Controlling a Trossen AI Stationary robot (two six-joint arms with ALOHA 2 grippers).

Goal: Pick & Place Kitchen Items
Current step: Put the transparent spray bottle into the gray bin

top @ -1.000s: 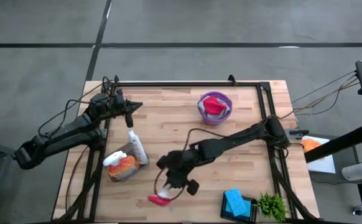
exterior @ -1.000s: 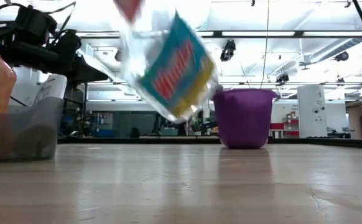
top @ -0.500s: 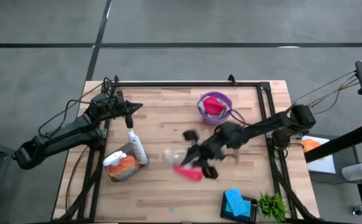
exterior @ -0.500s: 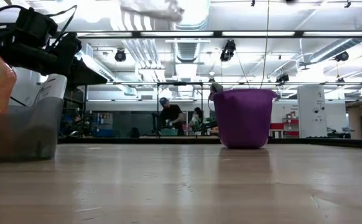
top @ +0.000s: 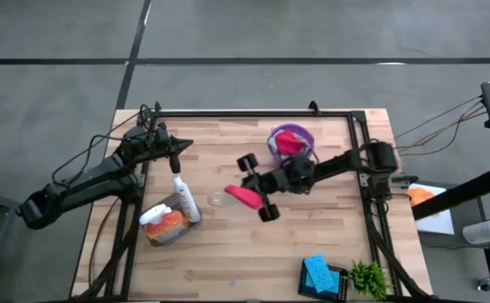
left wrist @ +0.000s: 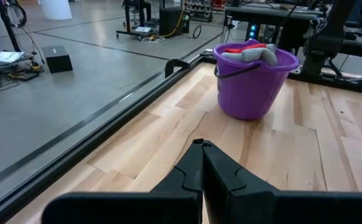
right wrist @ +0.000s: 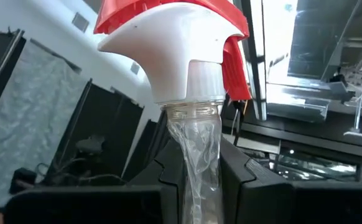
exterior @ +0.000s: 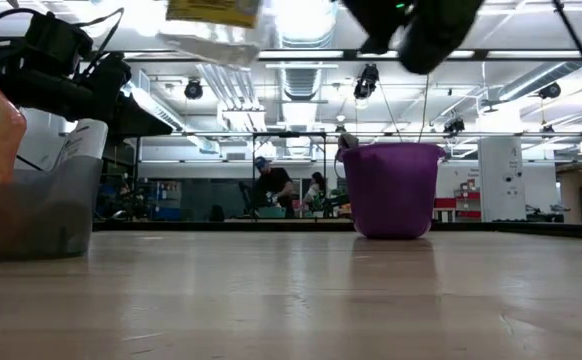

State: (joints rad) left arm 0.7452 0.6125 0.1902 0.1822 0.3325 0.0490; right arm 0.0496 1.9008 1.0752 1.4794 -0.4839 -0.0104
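Note:
My right gripper (top: 256,188) hangs high over the middle of the table, shut on a clear trigger spray bottle (top: 228,199) with a red and white head (right wrist: 168,43). In the low view only the bottle's labelled body (exterior: 213,18) shows, at the top edge. My left gripper (left wrist: 203,171) is shut on nothing at the far left, above a small white bottle (top: 184,196). That bottle stands in a grey bin (top: 157,237) beside an orange spray bottle (top: 164,222). A purple bucket (top: 275,150) at the far middle holds red and grey cloths (left wrist: 250,51). Blue sponges (top: 316,272) lie at the near right. My right gripper pinches the clear bottle just under its neck (right wrist: 196,146) between its two fingers (right wrist: 168,171). The soft clear wall is dented in there. The trigger head stands out beyond the fingertips. The bottle is tilted and lifted clear of the table.
A small green plant (top: 368,277) stands at the near right corner beside the black tray (top: 339,284) of sponges. A black frame rail (top: 253,114) runs along the table's far edge. Bare wood lies near the front middle (top: 237,261). People stand in the room far behind the table (exterior: 269,185).
My right gripper has gone from the table's near edge toward the far edge and the bucket, rising a lot. It has tipped from pointing down to pointing upward. The spray bottle has gone with it and swung up to the top of the low view.

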